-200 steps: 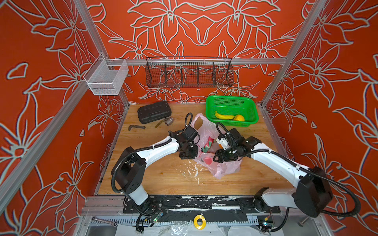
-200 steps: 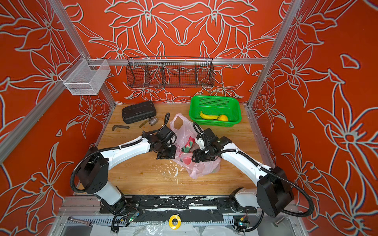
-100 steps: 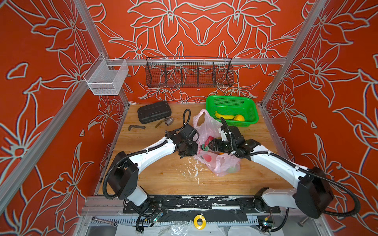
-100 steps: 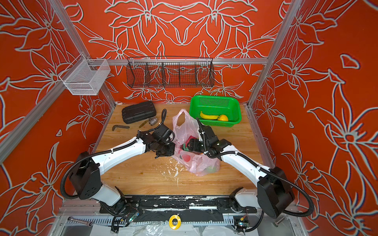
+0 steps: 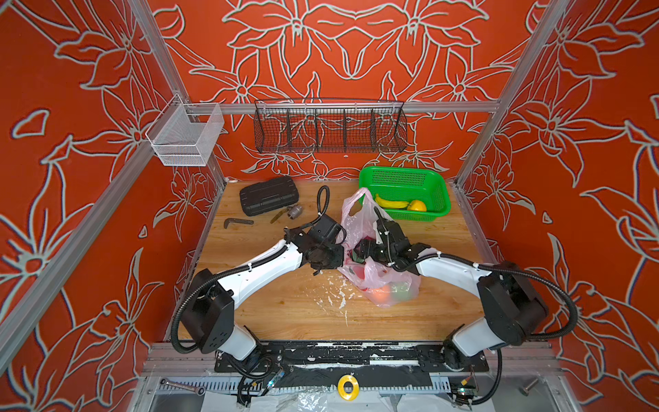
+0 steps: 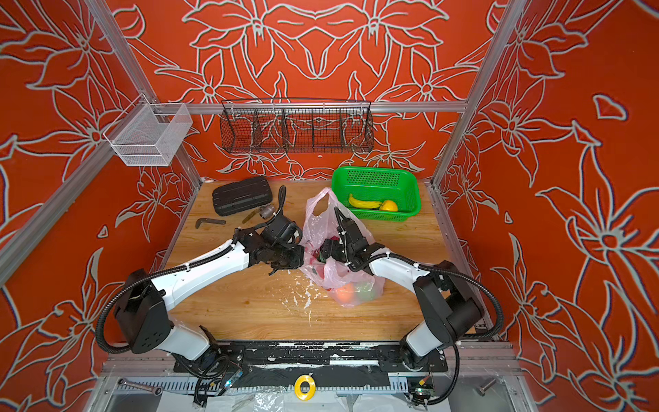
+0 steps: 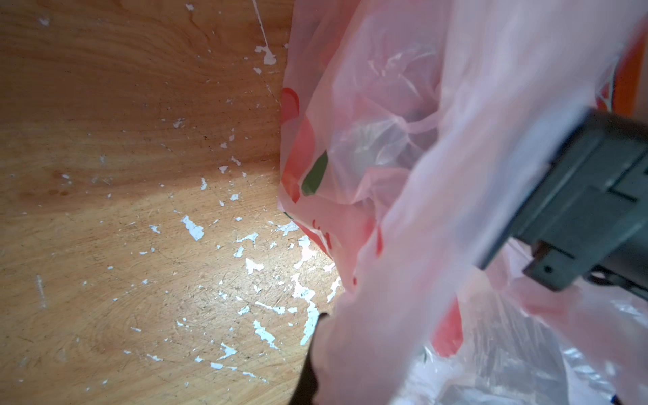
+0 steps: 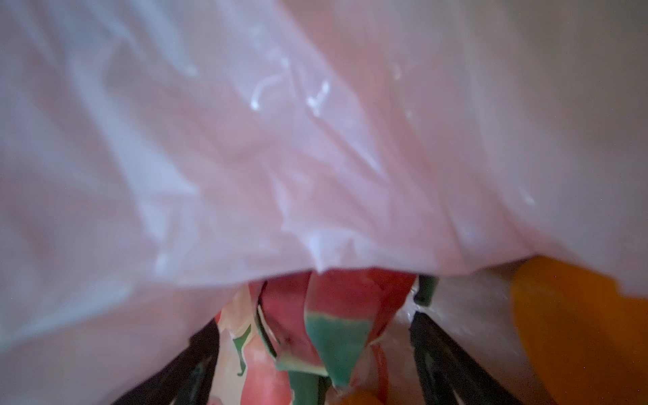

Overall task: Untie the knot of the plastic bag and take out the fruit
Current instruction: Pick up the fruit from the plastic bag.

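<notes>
Here the left hand [image 5: 333, 258] pinches the plastic bag [image 5: 354, 224] while the right hand [image 8: 312, 329] gapes inside it.

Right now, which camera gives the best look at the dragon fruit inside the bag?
Right wrist view: the dragon fruit sits close up, pink skin and green scales clear, between the fingers of the open right end effector. Both top views catch only a red-green glimpse in the plastic bag. Left wrist view: bag film, tabletop and gripper, no dragon fruit.

Both top views are bright and sharp. Right in front of the right claw [image 8: 314, 336], the plastic bag [image 8: 280, 140] looks blurry and dim.
</notes>
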`<state>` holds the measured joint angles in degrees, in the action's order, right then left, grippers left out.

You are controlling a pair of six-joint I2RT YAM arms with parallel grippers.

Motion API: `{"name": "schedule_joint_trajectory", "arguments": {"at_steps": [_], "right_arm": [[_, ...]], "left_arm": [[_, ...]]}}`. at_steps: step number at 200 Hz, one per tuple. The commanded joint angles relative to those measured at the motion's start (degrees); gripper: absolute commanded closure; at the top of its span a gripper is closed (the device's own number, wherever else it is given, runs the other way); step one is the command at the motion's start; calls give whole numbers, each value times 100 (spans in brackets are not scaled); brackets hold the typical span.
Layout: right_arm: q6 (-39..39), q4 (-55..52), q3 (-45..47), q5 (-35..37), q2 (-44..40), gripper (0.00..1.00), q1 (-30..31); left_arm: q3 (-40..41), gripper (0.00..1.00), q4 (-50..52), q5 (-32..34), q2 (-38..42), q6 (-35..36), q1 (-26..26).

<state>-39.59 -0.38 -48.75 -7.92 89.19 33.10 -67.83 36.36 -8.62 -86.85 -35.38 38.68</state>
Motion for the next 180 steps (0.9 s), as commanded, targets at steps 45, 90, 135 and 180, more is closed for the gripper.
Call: {"name": "schedule_joint_trajectory", "arguments": {"at_steps": [45, 90, 135, 180], "right_arm": [[-319, 419, -233, 589, 518, 5, 45], [-587, 260, -640, 886, 1191, 3, 41], [-481, 232, -847, 629, 1332, 23, 39], [-402, 84, -687, 292, 873, 34, 41]], "left_arm": [[-37, 98, -84, 32, 41, 78, 30], [54, 99, -111, 22, 102, 154, 27], [192, 97, -86, 174, 218, 199, 26], [222, 38, -142, 172, 431, 175, 17]]}}
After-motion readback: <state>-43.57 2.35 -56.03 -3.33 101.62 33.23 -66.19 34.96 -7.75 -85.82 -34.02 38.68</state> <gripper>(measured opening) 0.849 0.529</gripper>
